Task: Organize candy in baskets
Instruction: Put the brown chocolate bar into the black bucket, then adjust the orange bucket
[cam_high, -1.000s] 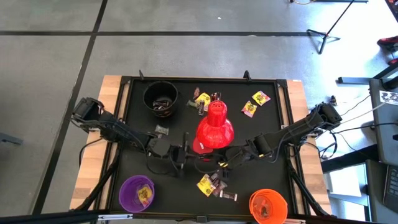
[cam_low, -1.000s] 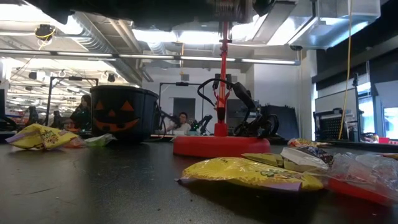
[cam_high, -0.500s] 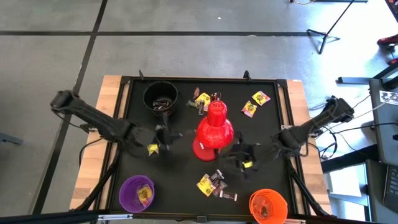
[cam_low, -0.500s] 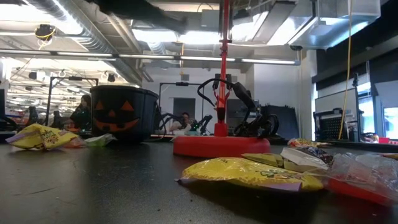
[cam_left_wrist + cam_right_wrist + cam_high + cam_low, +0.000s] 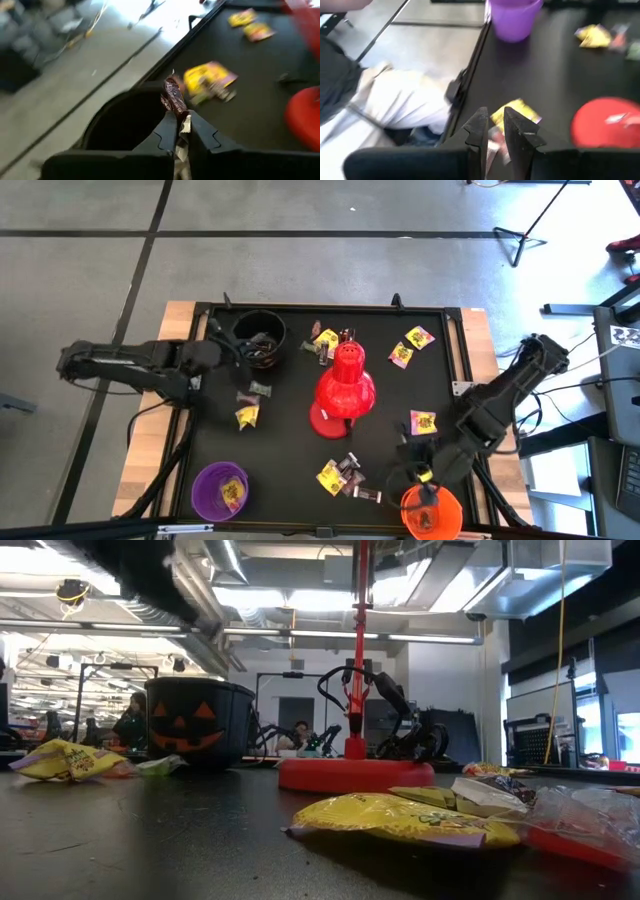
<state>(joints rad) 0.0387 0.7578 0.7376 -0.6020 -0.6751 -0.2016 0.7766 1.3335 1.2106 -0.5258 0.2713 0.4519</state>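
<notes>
Left gripper (image 5: 179, 119): hangs at the rim of the black bucket (image 5: 235, 330) at the table's far left, pinches tight on a dark brown candy (image 5: 172, 97) that sticks out past the fingertips, above the bucket's opening.

Right gripper (image 5: 425, 475): hovers at the near right of the table, just beside the far rim of the orange bucket (image 5: 447, 502). Carries nothing.

Purple bucket (image 5: 205, 485): stands at the near left, well apart from both grippers, holds a yellow wrapper.

Red desk lamp (image 5: 345, 385): stands mid-table between the arms.

Loose candy: lies left of the lamp (image 5: 246, 416), in a small cluster (image 5: 340, 475) near the front, right of the lamp (image 5: 422, 422), and at the far side (image 5: 418, 337).
</notes>
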